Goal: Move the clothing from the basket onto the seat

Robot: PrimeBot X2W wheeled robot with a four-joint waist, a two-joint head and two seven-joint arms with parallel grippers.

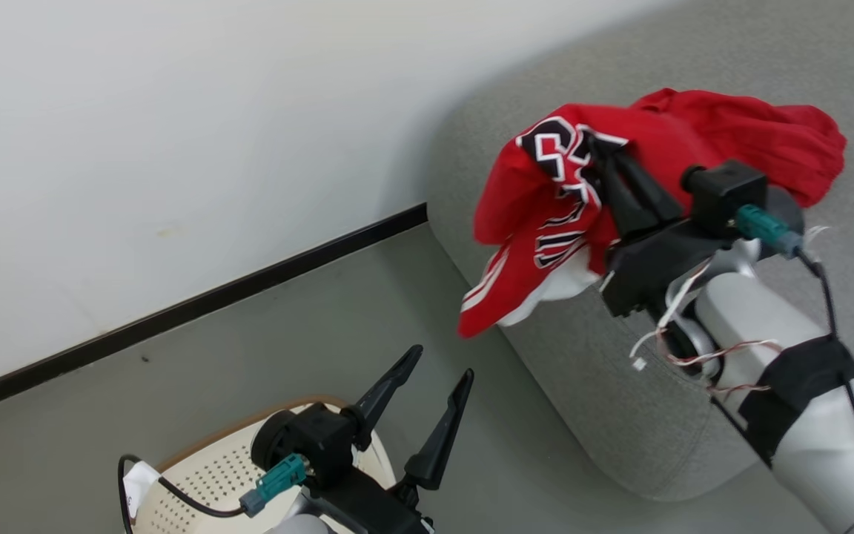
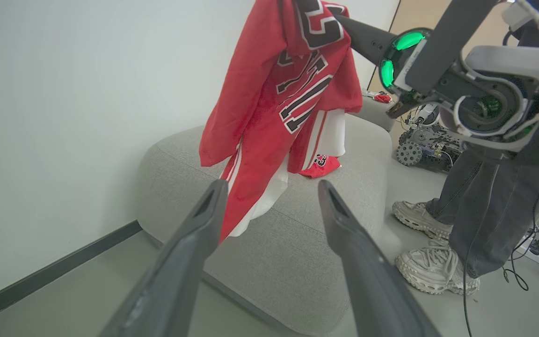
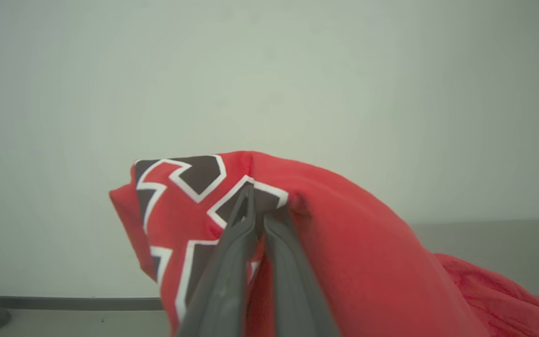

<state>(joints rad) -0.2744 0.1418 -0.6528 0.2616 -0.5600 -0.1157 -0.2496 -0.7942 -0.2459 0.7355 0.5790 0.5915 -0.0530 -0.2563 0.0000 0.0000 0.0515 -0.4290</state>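
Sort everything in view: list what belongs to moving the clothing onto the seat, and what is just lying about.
Job: red jersey, right tool shut on it, open left tool, basket, seat.
Lying about: wheeled machine, person's shoes, floor cables.

A black baseboard [image 1: 197,304] edges the white wall [image 1: 175,111], and a person [image 2: 494,206] in grey trousers wears 2 pale sneakers [image 2: 433,270].
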